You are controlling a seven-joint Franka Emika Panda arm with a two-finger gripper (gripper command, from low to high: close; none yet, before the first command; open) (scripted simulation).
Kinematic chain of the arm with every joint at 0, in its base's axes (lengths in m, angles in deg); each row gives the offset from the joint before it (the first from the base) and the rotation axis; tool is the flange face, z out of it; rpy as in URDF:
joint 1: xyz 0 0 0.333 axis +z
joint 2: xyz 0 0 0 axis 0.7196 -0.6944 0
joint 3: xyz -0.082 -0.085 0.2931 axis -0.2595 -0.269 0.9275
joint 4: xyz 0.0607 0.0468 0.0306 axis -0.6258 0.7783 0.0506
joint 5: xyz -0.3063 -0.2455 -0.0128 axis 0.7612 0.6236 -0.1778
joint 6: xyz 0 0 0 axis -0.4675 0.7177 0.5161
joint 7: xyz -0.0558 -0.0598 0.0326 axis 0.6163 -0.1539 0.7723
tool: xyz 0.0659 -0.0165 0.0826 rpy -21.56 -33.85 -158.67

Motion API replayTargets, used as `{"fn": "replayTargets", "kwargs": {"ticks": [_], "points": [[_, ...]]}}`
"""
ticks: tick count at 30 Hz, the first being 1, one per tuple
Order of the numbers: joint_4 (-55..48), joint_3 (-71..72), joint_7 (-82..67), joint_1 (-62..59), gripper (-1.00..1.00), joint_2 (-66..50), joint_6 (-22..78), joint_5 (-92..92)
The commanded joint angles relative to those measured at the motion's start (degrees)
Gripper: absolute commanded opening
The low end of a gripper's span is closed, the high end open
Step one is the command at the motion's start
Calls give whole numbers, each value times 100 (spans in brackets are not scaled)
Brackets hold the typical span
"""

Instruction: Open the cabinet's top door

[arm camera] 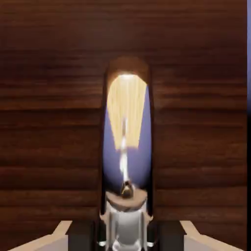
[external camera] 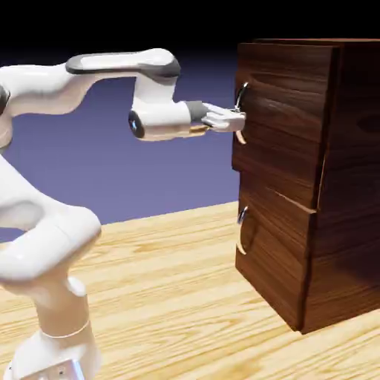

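The exterior view showed the tall cabinet (external camera: 352, 178) on the right, its top door (external camera: 289, 122) above the smaller lower door (external camera: 276, 245) and seemingly closed, with no clear gap along its edge. The gripper (external camera: 240, 119) was at the curved handle (external camera: 243, 92) of that top door, its jaws clenched around the bar. Reaching and grasping looked done, then; the pull, the swing and letting go looked left to do. The gripper covered the handle's middle in the exterior view, so the exact contact was hard to make out there. In the hand view the fingers (arm camera: 81, 236) were cut off at the bottom edge, and the shiny handle's reflections blurred its outline
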Motion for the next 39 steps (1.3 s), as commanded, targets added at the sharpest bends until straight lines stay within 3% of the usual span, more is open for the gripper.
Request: {"fn": "replayTargets", "kwargs": {"ticks": [1, 13, 23, 31, 39], "points": [[139, -175, 39, 209, -100, 3, 102, 147], [1792, -2579, 987, 2421, -100, 624, 1471, 2732], [2617, -4482, 1821, 2996, -100, 1389, 2988, 5224], [2649, -6125, 2099, 2913, -100, 1459, 4613, 7150], [1972, -7786, 1996, 3080, -100, 770, 6401, 8771]]}}
